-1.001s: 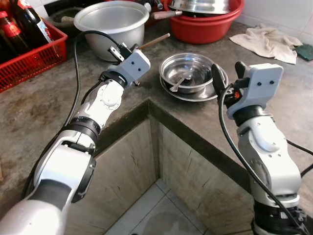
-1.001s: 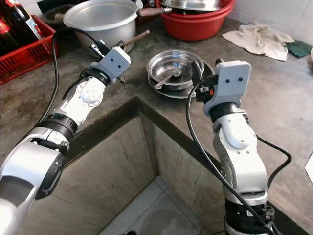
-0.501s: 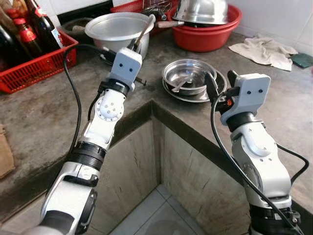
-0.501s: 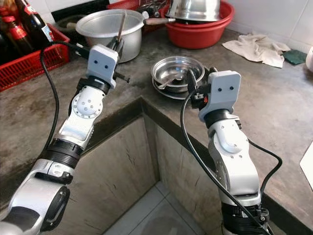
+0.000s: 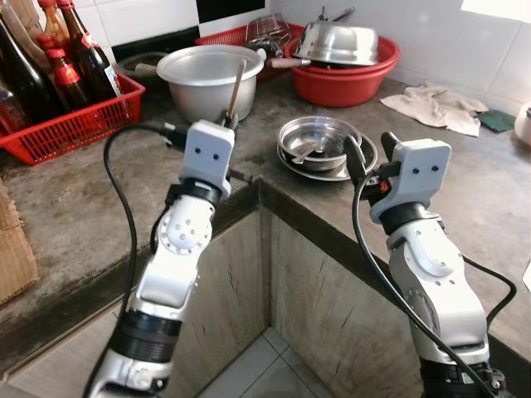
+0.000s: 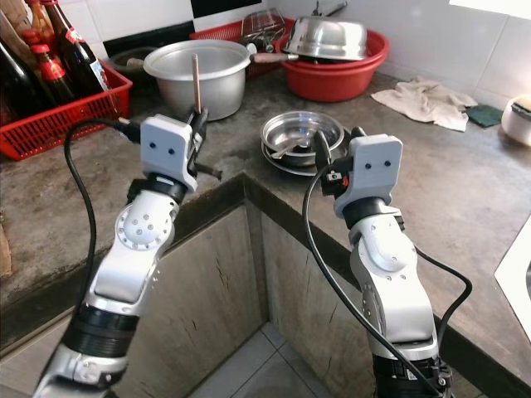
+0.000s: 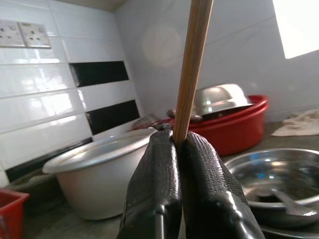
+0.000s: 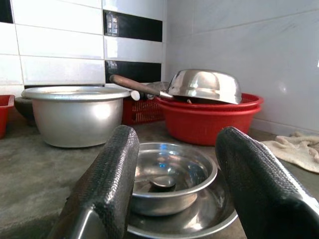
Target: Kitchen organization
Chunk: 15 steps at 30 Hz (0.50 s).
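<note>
Here the left tool (image 7: 175, 149) pinches an upright wooden stick (image 7: 193, 69); the right tool (image 8: 177, 164) gapes wide, empty.

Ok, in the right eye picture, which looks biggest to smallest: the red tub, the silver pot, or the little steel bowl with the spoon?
1. Red tub
2. Silver pot, nearly as wide
3. Steel bowl

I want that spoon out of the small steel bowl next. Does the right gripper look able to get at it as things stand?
Probably yes. The right gripper is open and aimed at the steel bowl, and the spoon lies uncovered inside with nothing between. The bowl's rim may force a steeper approach.
</note>
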Available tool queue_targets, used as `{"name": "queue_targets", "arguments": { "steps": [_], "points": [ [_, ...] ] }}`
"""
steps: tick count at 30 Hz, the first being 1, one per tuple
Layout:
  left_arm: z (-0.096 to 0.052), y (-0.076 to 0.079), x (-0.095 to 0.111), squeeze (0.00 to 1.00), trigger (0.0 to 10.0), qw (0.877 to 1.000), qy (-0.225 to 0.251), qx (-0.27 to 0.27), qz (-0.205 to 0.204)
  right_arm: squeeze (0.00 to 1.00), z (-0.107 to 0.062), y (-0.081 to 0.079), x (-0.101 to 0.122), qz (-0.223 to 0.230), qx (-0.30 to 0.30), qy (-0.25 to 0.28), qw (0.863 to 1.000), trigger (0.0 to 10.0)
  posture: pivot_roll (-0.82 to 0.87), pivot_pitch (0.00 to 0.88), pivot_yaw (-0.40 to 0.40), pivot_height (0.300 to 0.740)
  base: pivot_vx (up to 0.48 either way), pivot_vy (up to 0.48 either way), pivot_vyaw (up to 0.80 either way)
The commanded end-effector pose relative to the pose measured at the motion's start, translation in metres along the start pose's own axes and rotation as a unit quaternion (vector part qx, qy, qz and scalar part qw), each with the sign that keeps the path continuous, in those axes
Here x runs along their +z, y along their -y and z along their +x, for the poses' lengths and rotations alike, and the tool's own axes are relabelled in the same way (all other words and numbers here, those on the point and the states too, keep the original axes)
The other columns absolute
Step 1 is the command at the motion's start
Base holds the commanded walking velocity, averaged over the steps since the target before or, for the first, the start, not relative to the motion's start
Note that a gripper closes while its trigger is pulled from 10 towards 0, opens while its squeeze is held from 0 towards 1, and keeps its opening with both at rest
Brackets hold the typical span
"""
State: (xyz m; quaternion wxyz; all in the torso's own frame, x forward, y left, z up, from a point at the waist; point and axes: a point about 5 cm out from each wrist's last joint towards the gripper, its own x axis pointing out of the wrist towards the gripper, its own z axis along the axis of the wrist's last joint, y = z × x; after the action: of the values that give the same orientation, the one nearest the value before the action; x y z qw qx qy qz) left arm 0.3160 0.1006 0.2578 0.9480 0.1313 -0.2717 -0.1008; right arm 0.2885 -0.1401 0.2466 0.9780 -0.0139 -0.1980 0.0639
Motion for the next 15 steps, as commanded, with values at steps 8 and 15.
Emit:
{"name": "queue_targets", "arguments": {
  "steps": [8, 15],
  "points": [
    [-0.022, 0.012, 0.01, 0.0, 10.0, 1.0, -0.011, -0.023, -0.01, 0.0, -0.011, -0.002, -0.002, 0.0, 0.004, -0.007, 1.0, 10.0, 0.04, 0.028, -0.011, 0.74, 0.0, 0.0, 0.0],
    [-0.045, 0.021, 0.0, 0.0, 10.0, 0.998, -0.045, -0.024, -0.031, 0.0, -0.018, 0.001, -0.008, -0.007, -0.001, -0.023, 1.0, 10.0, 0.04, 0.032, -0.015, 0.74, 0.0, 0.0, 0.0]
  ]
}}
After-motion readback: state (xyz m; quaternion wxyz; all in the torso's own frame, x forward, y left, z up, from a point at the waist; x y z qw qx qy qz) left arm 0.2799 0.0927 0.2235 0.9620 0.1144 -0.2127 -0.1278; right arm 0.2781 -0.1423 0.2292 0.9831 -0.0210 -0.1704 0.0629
